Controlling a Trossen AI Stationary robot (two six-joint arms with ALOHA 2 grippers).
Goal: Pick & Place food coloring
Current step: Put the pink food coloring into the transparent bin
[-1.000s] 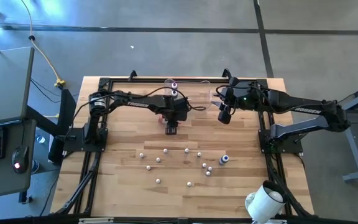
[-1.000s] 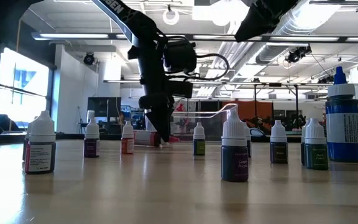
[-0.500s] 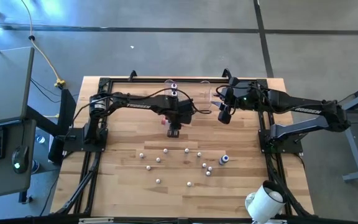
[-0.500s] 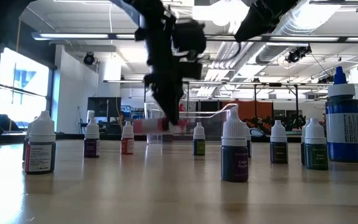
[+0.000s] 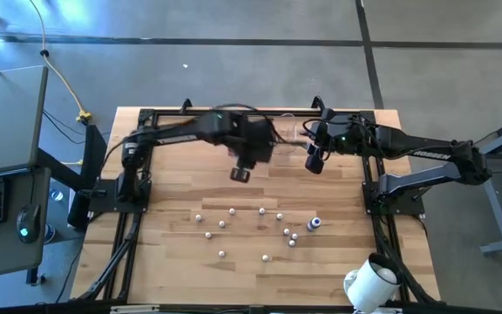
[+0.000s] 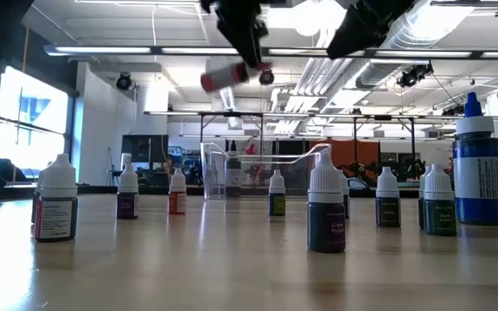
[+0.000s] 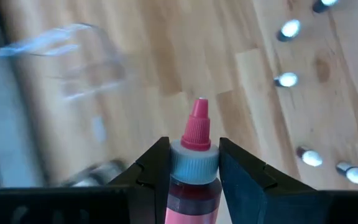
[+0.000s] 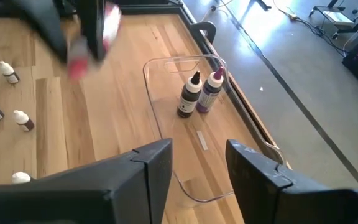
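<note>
From above: my left gripper [image 5: 240,174] hangs over the table [image 5: 172,253], between the clear tub [image 5: 279,133] at the far edge and the small bottles [image 5: 256,232] scattered on the near half. My right gripper [image 5: 313,163] waits near the tub.

From table height: a red bottle [image 6: 220,76] rides high in the air, tilted on its side, in my left gripper [image 6: 251,53]. A row of white-capped bottles [image 6: 327,212] stands on the wood, the tub [image 6: 266,171] behind them.

Left wrist: my fingers [image 7: 153,168] are clamped on the red bottle's [image 7: 194,168] neck.

Right wrist: my fingers [image 8: 253,168] stand apart, holding nothing; two bottles [image 8: 199,94] stand inside the tub [image 8: 160,124].
</note>
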